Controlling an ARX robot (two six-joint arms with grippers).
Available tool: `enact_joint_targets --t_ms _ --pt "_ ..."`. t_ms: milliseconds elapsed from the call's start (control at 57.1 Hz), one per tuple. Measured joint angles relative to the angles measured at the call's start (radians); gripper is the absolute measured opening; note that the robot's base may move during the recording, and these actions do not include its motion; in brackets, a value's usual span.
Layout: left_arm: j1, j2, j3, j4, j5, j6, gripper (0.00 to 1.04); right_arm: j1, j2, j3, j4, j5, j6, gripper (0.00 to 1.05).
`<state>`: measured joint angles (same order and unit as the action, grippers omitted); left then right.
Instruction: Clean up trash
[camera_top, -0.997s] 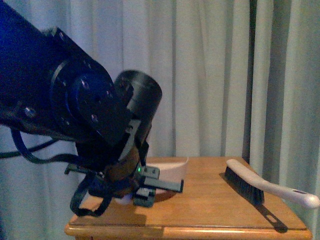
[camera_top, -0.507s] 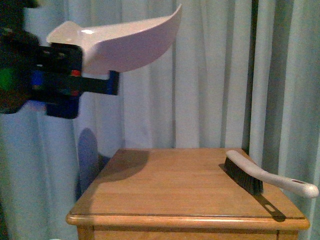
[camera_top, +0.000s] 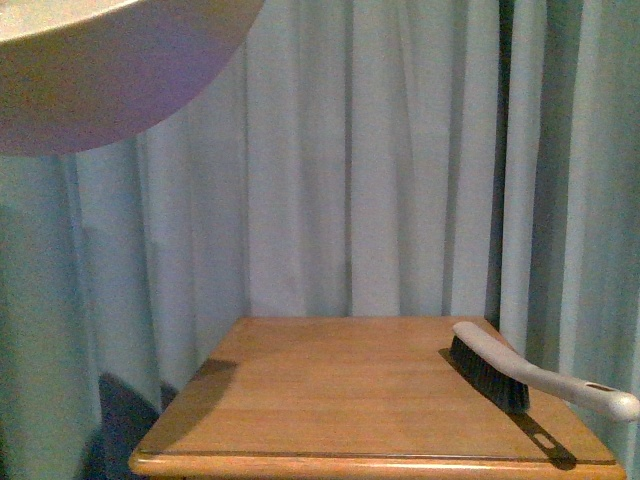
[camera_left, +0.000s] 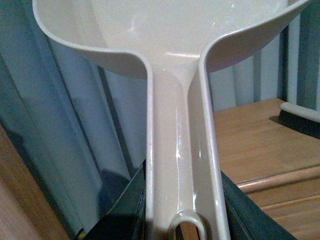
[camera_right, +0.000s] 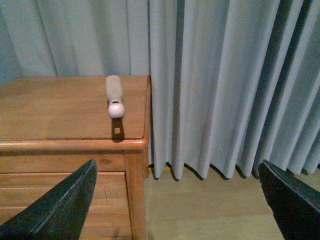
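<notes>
My left gripper (camera_left: 182, 220) is shut on the handle of the beige dustpan (camera_left: 170, 35). It holds the pan high, so only the pan's underside (camera_top: 110, 70) shows at the top left of the front view. I see no white wad of trash in any view, and the pan's inside shows none. My right gripper (camera_right: 180, 200) is open and empty, low beside the cabinet, over the floor.
A wooden cabinet (camera_top: 350, 390) stands before grey curtains (camera_top: 400, 150). A white hand brush (camera_top: 510, 372) with dark bristles lies on the cabinet's right side, its handle (camera_right: 114, 95) reaching the edge. Wooden floor (camera_right: 200, 210) lies to the right of the cabinet.
The left arm has lifted the dustpan from the cabinet top up and to the left, close to the front camera. The brush has not moved.
</notes>
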<state>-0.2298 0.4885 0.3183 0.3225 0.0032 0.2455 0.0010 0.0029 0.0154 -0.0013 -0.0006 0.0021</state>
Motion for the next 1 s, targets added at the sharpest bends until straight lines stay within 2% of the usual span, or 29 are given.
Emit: enact_joint_targets --t_ms 105,192,245,280,332,560,700,857,997 --pt "0.117 -0.072 -0.014 -0.051 0.080 -0.026 0.28 0.005 0.002 0.000 0.003 0.008 -0.003 0.97" --pt "0.174 -0.085 -0.022 -0.061 0.081 -0.046 0.28 0.155 0.111 0.013 0.098 0.413 -0.074 0.97" --pt "0.182 -0.085 -0.024 -0.061 0.078 -0.053 0.28 0.222 0.201 0.041 0.099 0.549 -0.074 0.97" --pt "0.182 -0.085 -0.024 -0.061 0.087 -0.053 0.28 0.238 0.261 0.062 0.105 0.579 -0.071 0.97" --pt "0.182 -0.085 -0.025 -0.061 0.101 -0.053 0.28 0.235 0.362 0.110 0.113 0.560 -0.048 0.97" --pt "0.182 -0.085 -0.025 -0.061 0.098 -0.056 0.28 0.174 0.807 0.463 0.123 0.323 0.056 0.97" --pt "0.182 -0.085 -0.025 -0.061 0.098 -0.056 0.28 0.184 1.122 0.777 -0.038 0.220 0.150 0.97" --pt "0.182 -0.085 -0.025 -0.061 0.099 -0.056 0.28 0.215 1.394 1.065 -0.232 0.205 0.210 0.97" --pt "0.183 -0.086 -0.025 -0.061 0.098 -0.057 0.28 0.218 1.546 1.235 -0.340 0.162 0.230 0.97"
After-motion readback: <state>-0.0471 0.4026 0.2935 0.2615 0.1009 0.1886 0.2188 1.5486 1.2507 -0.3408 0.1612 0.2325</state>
